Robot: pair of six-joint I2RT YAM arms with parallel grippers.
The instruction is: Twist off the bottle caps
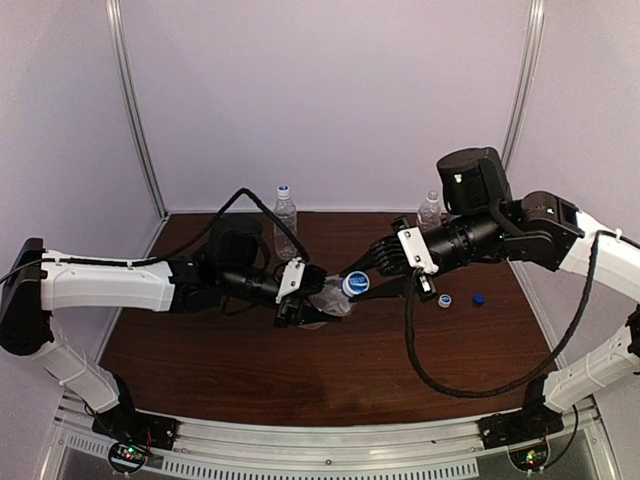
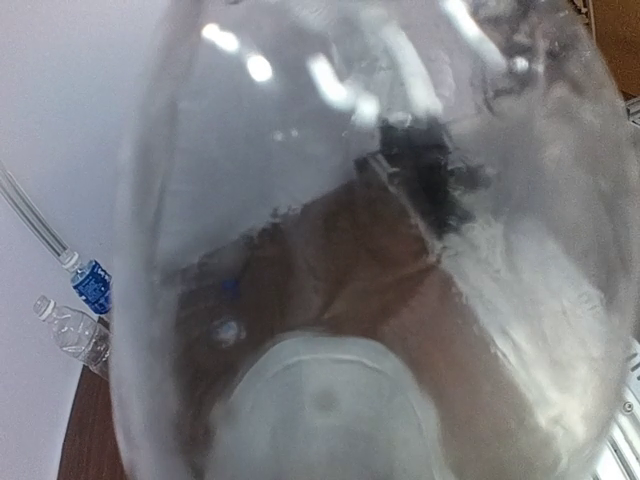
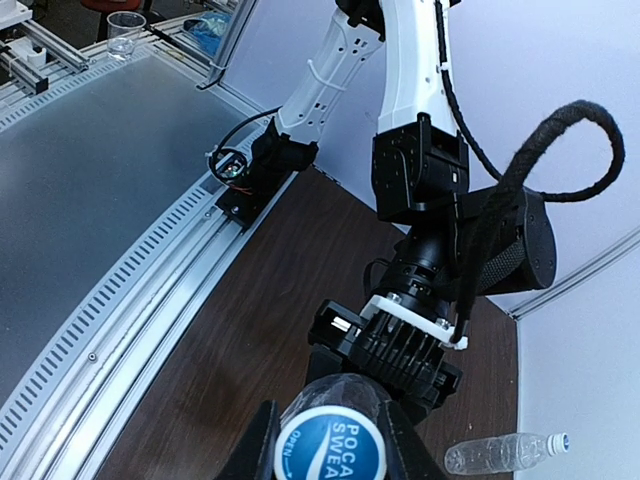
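Note:
A clear bottle (image 1: 328,299) is held tilted above the table, its mouth towards the right arm. My left gripper (image 1: 298,306) is shut on its body; the bottle (image 2: 400,200) fills the left wrist view and hides the fingers. Its cap (image 3: 332,446) is white with a blue centre. My right gripper (image 3: 330,452) is shut on the cap, with a finger (image 3: 258,448) against each side. In the top view the right gripper (image 1: 362,277) meets the cap (image 1: 355,284). Two loose caps lie on the table, one white and blue (image 1: 445,299), one dark blue (image 1: 480,298).
A capped clear bottle (image 1: 286,222) stands at the back centre. Another bottle (image 1: 430,210) stands behind the right arm. The left wrist view shows a blue-labelled bottle (image 2: 92,287) and a clear one (image 2: 75,330). Aluminium rails (image 3: 150,270) line the near table edge.

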